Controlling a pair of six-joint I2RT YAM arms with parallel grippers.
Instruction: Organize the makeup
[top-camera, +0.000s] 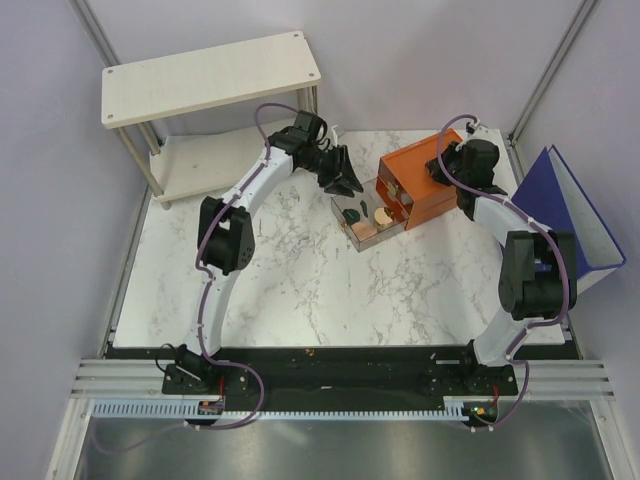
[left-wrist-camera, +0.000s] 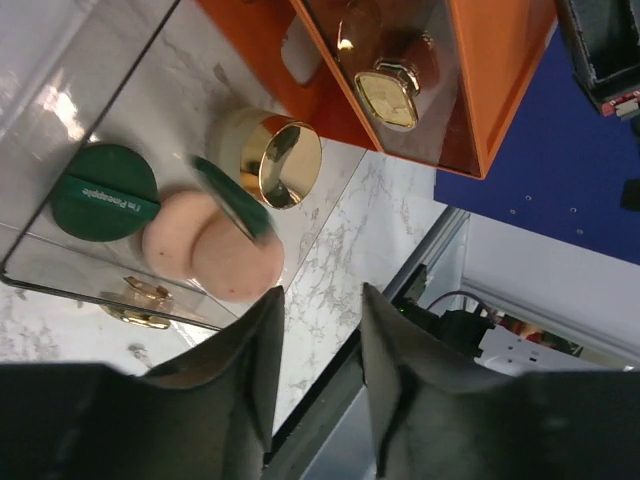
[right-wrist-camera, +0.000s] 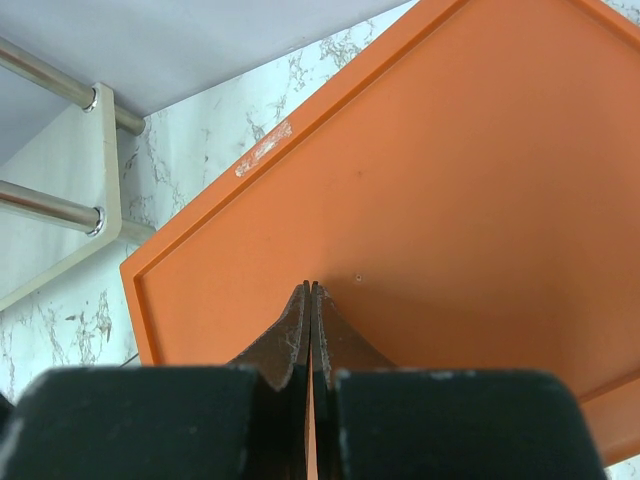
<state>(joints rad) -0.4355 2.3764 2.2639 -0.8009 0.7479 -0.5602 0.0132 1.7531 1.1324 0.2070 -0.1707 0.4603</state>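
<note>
Jaws of the left gripper (left-wrist-camera: 320, 295) stand narrowly parted with nothing between them, to the left of the orange drawer box (top-camera: 430, 180) and just beside the clear drawer (left-wrist-camera: 60, 265) pulled out of the box's lower front.

The left wrist view best shows what the drawer holds. A dark green disc (left-wrist-camera: 105, 192) lies flat at the end farthest from the box, with two peach-pink discs (left-wrist-camera: 175, 238) overlapping beside it and a gold-rimmed jar (left-wrist-camera: 270, 160) nearest the box. A second dark green disc (left-wrist-camera: 232, 197), blurred and tilted, shows between the jar and the peach-pink discs. The same view catches a gold knob on the front of a clear drawer (left-wrist-camera: 445, 110) higher in the box. From overhead, all of this shrinks to specks.

The right wrist view alone shows the right gripper (right-wrist-camera: 310, 290) pressed shut, its tips at the box's flat top, well inside the raised rim.

Overhead, open marble table (top-camera: 300, 290) runs from the box toward the arm bases. A blue binder (top-camera: 575, 215) stands close on the box's right, and a white shelf (top-camera: 210, 75) sits well off to its left.
</note>
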